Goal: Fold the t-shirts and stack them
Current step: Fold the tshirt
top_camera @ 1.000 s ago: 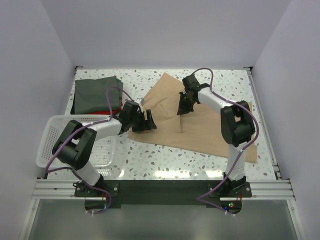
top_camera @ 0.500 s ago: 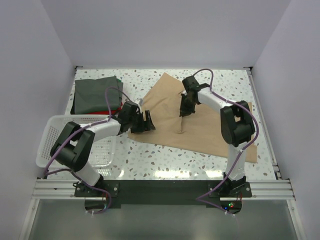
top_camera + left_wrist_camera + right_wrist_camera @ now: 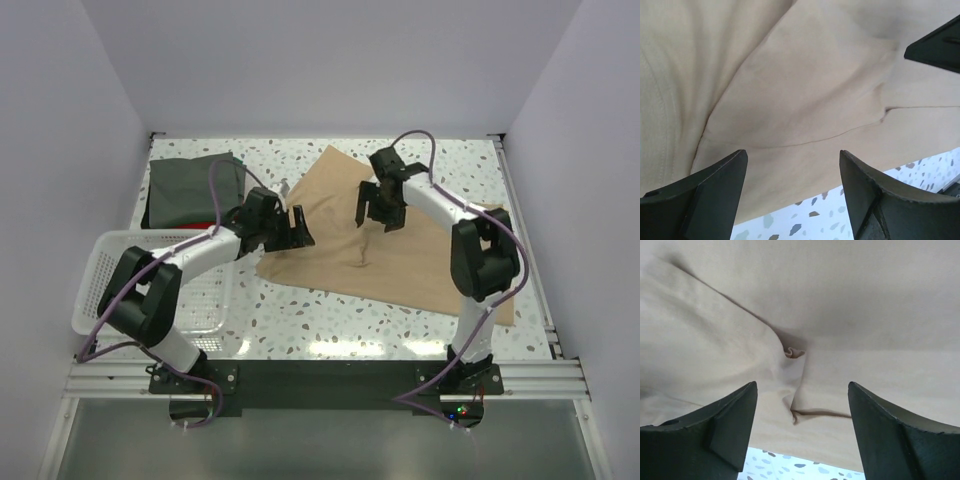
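Note:
A tan t-shirt [image 3: 420, 260] lies spread flat over the middle and right of the table. My right gripper [image 3: 378, 220] hovers open over its upper middle, nothing between the fingers. Below it, in the right wrist view, a small pinched wrinkle [image 3: 795, 352] stands up in the tan cloth [image 3: 850, 295] ahead of the open right gripper [image 3: 802, 432]. My left gripper [image 3: 298, 230] is open at the shirt's left edge. Its wrist view shows the left gripper [image 3: 792, 195] empty above tan cloth [image 3: 805, 85]. A folded dark grey-green t-shirt [image 3: 185, 185] rests on a red one [image 3: 212, 222] at far left.
A white mesh basket [image 3: 120, 237] sits at the near left, under the left arm. White walls close in the speckled table [image 3: 300, 310] on three sides. The tan cloth's near edge crosses the table [image 3: 840, 215] just under the left fingers.
My right gripper has gone from shut on the tan cloth to open, letting the cloth drop. The left gripper has shifted slightly toward the far side, still open.

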Motion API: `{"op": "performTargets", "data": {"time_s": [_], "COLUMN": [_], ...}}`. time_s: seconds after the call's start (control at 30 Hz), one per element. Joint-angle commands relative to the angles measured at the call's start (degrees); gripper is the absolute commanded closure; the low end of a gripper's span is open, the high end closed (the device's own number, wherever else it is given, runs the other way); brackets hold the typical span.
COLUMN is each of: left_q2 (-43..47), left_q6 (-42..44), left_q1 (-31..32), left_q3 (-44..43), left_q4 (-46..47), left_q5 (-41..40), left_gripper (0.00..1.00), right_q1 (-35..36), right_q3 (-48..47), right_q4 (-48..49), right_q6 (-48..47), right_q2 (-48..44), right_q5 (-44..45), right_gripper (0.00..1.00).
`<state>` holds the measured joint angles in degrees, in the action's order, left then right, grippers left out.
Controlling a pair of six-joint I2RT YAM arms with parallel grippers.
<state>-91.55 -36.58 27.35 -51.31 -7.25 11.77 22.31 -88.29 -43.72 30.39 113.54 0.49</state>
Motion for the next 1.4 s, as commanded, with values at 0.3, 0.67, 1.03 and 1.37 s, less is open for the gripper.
{"op": "performTargets", "data": {"time_s": [0.3,0.67,1.03,1.37], "left_q2": [-1.17,-3.81,5.67,15.26], "left_q6": [0.19,1.77,-0.86,-1.92], "left_q1": [1.91,1.91,2.53,3.14], "left_q3": [-2.14,3.32,14.91,20.46], "left_q4": [8.27,7.61,0.04,-8.13], "left_q5": [4.57,3.53,4.05,8.44], "left_gripper": [0.21,0.21,0.21,0.21], "right_q1": [-13.77,-17.73,-17.82,-17.82], "right_q3": [24.1,35.73,41.79,47.07], "right_q4": [4.17,7.16,2.25,-2.77], "right_q6": [-2.26,-5.87,-5.17,-1.3], "right_q2": [-22.91,-23.19,-24.14,-30.04], "right_q5": [-1.81,-1.37,-2.16,-4.53], "right_gripper": [0.2,0.19,0.2,0.2]}}
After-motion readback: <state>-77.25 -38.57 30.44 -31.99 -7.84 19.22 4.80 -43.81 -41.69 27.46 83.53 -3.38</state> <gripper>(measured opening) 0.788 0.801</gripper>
